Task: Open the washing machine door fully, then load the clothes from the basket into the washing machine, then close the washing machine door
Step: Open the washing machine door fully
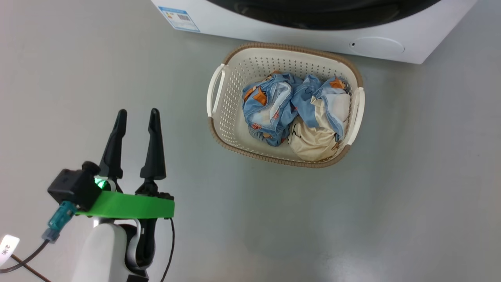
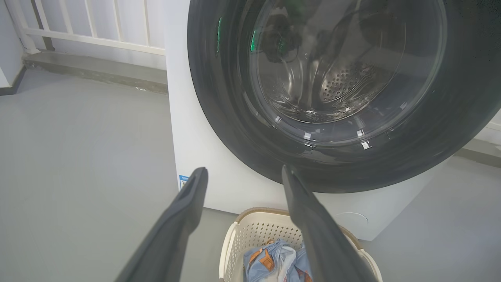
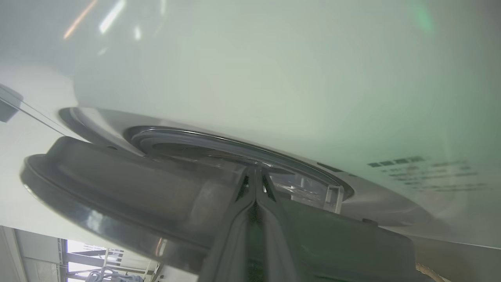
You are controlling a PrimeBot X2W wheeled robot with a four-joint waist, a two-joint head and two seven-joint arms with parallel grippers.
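Note:
The washing machine point(image 1: 297, 37) stands at the top of the head view, its black door point(image 1: 313, 15) cut off by the frame. On the floor before it sits the basket point(image 1: 231, 78) holding the blue and cream clothes point(image 1: 274, 105). My left gripper point(image 1: 137, 117) hangs open and empty, left of the basket. Its wrist view faces the door point(image 2: 219, 98), with the basket point(image 2: 266, 229) and clothes point(image 2: 270, 258) below the gripper point(image 2: 242, 172). My right gripper point(image 3: 256, 172) is shut, its tips in the narrow gap between the door's rim point(image 3: 117, 188) and the machine's white front point(image 3: 235, 78).
Grey floor point(image 1: 352, 219) spreads around the basket. A white railing point(image 2: 90, 23) above a low ledge runs behind the machine on its left. A blue energy label point(image 1: 180, 17) and a round hatch point(image 1: 375, 45) mark the machine's lower front.

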